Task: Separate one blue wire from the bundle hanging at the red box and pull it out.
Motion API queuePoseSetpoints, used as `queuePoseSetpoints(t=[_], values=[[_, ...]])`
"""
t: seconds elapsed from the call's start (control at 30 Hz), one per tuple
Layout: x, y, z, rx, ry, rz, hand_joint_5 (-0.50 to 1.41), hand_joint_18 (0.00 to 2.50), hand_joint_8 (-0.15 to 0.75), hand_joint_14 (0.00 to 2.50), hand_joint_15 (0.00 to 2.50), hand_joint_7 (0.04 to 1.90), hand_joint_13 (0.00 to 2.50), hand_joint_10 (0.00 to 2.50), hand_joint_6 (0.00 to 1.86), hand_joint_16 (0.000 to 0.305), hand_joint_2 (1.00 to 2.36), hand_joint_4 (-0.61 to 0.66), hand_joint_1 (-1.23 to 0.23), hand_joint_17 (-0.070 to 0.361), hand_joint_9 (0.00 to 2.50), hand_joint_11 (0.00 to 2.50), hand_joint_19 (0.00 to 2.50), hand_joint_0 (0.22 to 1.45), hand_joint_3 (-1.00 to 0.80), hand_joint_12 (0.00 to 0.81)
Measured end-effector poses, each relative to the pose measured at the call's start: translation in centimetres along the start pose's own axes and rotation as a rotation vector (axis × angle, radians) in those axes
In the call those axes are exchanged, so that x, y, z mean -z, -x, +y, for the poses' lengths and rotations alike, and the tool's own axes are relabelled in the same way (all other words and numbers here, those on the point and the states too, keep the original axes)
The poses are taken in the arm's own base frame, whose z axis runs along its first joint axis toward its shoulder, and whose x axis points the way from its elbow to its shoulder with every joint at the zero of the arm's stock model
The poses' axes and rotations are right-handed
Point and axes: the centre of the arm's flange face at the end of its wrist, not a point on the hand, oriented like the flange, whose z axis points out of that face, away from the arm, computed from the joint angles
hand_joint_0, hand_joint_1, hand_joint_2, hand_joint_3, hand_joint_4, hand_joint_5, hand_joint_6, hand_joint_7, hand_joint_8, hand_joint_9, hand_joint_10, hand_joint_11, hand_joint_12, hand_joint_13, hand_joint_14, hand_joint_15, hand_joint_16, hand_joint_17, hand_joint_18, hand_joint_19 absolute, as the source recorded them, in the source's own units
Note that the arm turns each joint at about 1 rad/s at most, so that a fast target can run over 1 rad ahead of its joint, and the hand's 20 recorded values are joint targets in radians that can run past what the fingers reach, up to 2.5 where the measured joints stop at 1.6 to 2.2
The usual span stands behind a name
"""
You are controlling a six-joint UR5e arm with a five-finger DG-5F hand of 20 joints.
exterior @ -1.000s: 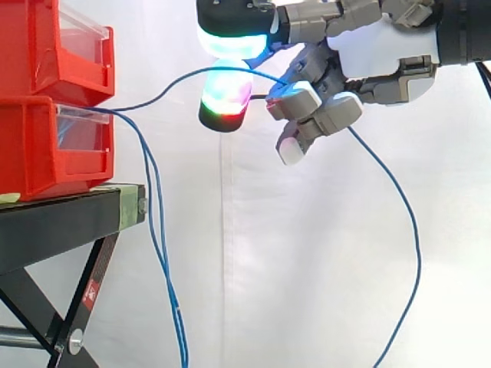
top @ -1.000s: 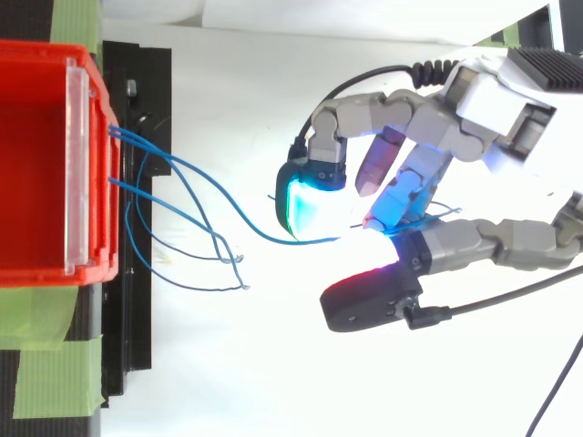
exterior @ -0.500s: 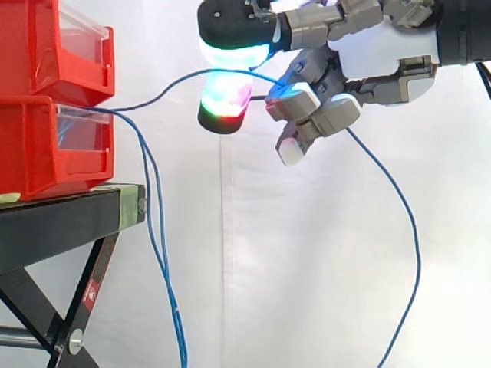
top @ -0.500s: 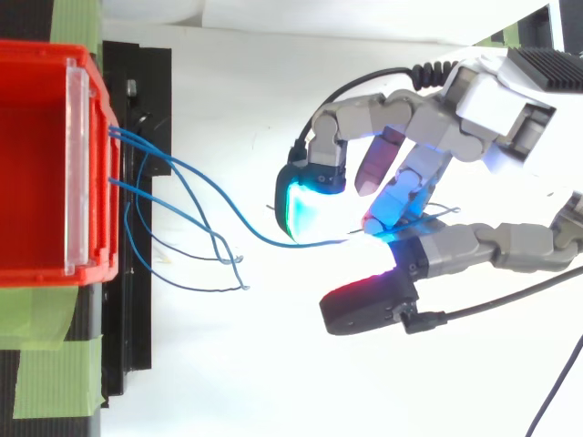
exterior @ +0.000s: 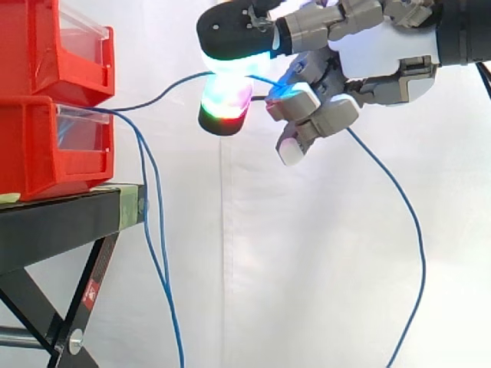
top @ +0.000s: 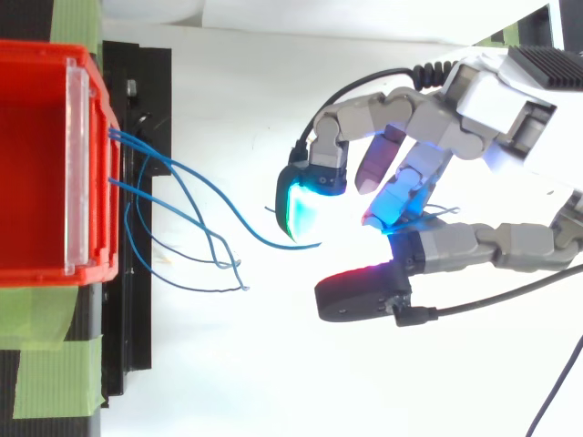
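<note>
Side view: the blue wire [exterior: 165,96] leaves the front of the stacked red bins [exterior: 54,146] where the upper bin meets the lower one. Its long axis runs roughly level, left to right, arching slightly upward toward the hand [exterior: 368,54]. It passes between two glowing fingertips [exterior: 224,103] that close on it from above and below, pinching it. The other fingers are curled in behind them.

Past the hand, the free length of wire slopes down to the right, bows outward and drops out of the bottom edge. The rest of the bundle [exterior: 170,314] hangs nearly straight down from the bin front, close beside the corner of the black stand [exterior: 61,222] and well apart from the hand. Open white curtain [exterior: 291,268] lies below and to the right of the hand.

From the top view, the wire [top: 246,228] curves away from the bin's front lip [top: 100,182] toward the hand [top: 483,100], ending under a cyan-lit pad.
</note>
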Motion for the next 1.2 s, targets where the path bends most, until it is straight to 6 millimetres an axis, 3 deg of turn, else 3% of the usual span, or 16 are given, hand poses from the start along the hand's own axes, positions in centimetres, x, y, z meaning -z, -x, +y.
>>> queuePoseSetpoints(t=[0.1, 0.2, 0.33, 0.5, 0.67, 0.87, 1.2], values=[[0.0, 0.0, 0.0, 0.000, 0.000, 0.000, -0.14, 0.79, 0.333, 0.02, 1.30, 1.16, 1.27, 0.02, 0.76, 0.047, 1.03, 0.07, -0.75, 0.106, 1.34, 1.34, 0.69, 0.62, -0.16, 0.388], [0.0, 0.0, 0.0, 0.000, 0.000, 0.000, -0.12, 0.74, 0.319, 0.03, 0.95, 1.19, 0.94, 0.03, 0.75, 0.049, 1.03, 0.02, -0.79, 0.109, 1.23, 1.21, 0.67, 0.61, -0.14, 0.423], [0.0, 0.0, 0.0, 0.000, 0.000, -0.001, -0.12, 0.60, 0.302, 0.02, 0.51, 1.20, 0.55, 0.02, 0.74, 0.051, 1.03, -0.02, -0.81, 0.115, 1.01, 0.90, 0.60, 0.61, -0.13, 0.387], [0.0, 0.0, 0.0, 0.000, -0.001, 0.000, -0.11, 0.41, 0.273, 0.01, 0.27, 1.22, 0.27, 0.02, 0.73, 0.050, 1.03, -0.05, -0.82, 0.112, 0.82, 0.66, 0.46, 0.61, -0.13, 0.365], [0.0, -0.1, 0.0, 0.001, -0.001, 0.001, -0.12, 0.05, 0.244, 0.00, 0.13, 1.14, 0.00, 0.01, 0.76, 0.049, 1.03, -0.07, -0.80, 0.110, 0.54, 0.35, 0.22, 0.61, -0.13, 0.329], [0.1, -0.2, 0.0, 0.001, -0.004, 0.003, -0.11, 0.00, 0.227, 0.00, 0.12, 1.15, 0.00, 0.01, 0.74, 0.049, 1.03, -0.09, -0.80, 0.109, 0.38, 0.18, 0.12, 0.60, -0.13, 0.327], [1.1, -1.2, -1.8, -0.012, -0.034, 0.021, -0.11, 0.00, 0.226, 0.00, 0.12, 1.17, 0.00, 0.00, 0.73, 0.049, 1.03, -0.12, -0.80, 0.110, 0.34, 0.15, 0.11, 0.60, -0.14, 0.327]])
